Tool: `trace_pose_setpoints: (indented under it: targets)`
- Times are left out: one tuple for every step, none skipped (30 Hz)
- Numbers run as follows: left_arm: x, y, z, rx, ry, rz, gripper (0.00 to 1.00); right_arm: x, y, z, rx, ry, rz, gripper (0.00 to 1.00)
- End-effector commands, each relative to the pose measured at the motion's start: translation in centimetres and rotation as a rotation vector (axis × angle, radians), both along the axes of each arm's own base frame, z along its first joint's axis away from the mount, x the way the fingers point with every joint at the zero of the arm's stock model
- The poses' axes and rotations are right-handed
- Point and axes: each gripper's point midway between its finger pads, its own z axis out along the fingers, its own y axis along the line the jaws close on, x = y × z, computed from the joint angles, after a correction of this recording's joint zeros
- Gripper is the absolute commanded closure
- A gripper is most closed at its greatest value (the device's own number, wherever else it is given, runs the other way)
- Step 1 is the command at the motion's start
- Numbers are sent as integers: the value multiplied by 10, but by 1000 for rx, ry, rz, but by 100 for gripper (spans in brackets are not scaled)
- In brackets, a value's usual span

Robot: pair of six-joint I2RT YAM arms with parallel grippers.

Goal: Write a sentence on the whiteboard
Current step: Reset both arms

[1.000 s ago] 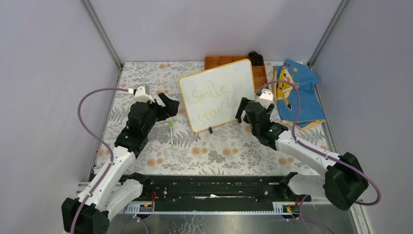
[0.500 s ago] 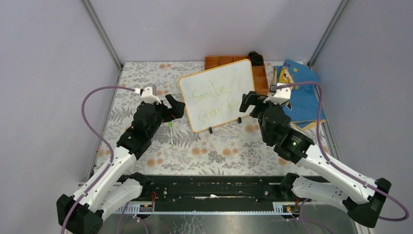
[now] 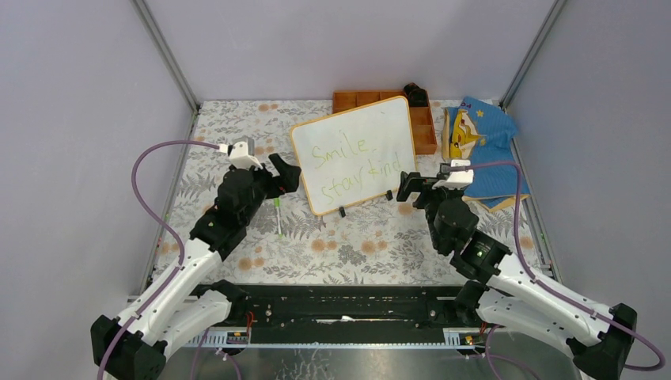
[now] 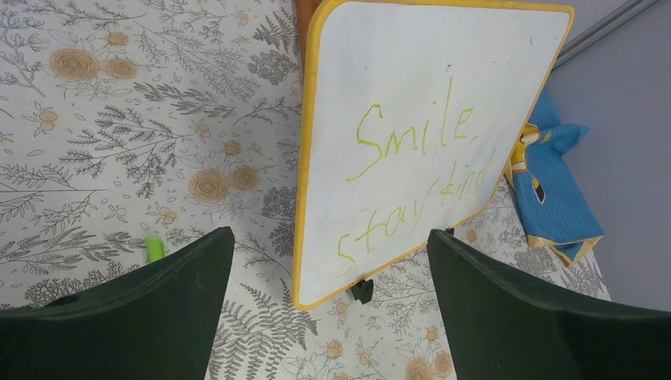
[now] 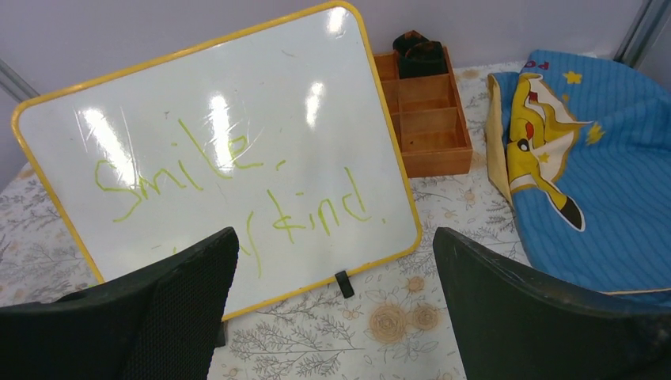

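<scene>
The whiteboard point(image 3: 356, 154) with its orange-tan frame stands tilted on small black feet at the back middle of the table; it also shows in the left wrist view point(image 4: 411, 142) and the right wrist view point(image 5: 229, 150). The sentence point(image 3: 352, 162) reads "Smile, stay kind" in yellow-green, in two lines point(image 4: 419, 182) point(image 5: 237, 190). My left gripper point(image 3: 286, 176) is open and empty just left of the board. My right gripper point(image 3: 411, 188) is open and empty, a little off the board's lower right corner. A green marker point(image 3: 278, 215) lies on the table below the left gripper, its tip in the left wrist view point(image 4: 155, 248).
An orange compartment tray point(image 3: 423, 127) point(image 5: 427, 119) stands behind the board, with a black object point(image 3: 416, 94) in its far compartment. A blue cloth with a yellow figure point(image 3: 479, 150) point(image 5: 585, 174) lies at the back right. Grey walls close in the floral table.
My right gripper has pulled back from the board's right edge, up and slightly to the right, uncovering the word "kind". My left gripper moved slightly toward the board, then held still.
</scene>
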Motion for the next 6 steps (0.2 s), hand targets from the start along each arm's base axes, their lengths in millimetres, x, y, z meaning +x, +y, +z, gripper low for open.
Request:
trace_pose_setpoints:
  targets:
    - [5,1,15,-5,-53,13,1,3,-6,27,54,-100,-31,0]
    - [5,1,14,-4,-52,16,1,3,-6,26,53,-102,-34,0]
    - [5,1,13,-5,-49,17,1,3,-7,26,52,-105,-35,0]
    - [5,2,12,-6,-47,23,1,3,-7,26,54,-108,-36,0]
    - [5,1,13,-5,-47,20,1,3,-7,25,53,-108,-36,0]
    - [5,0,14,3,-52,12,1,3,-6,25,54,-109,-35,0]
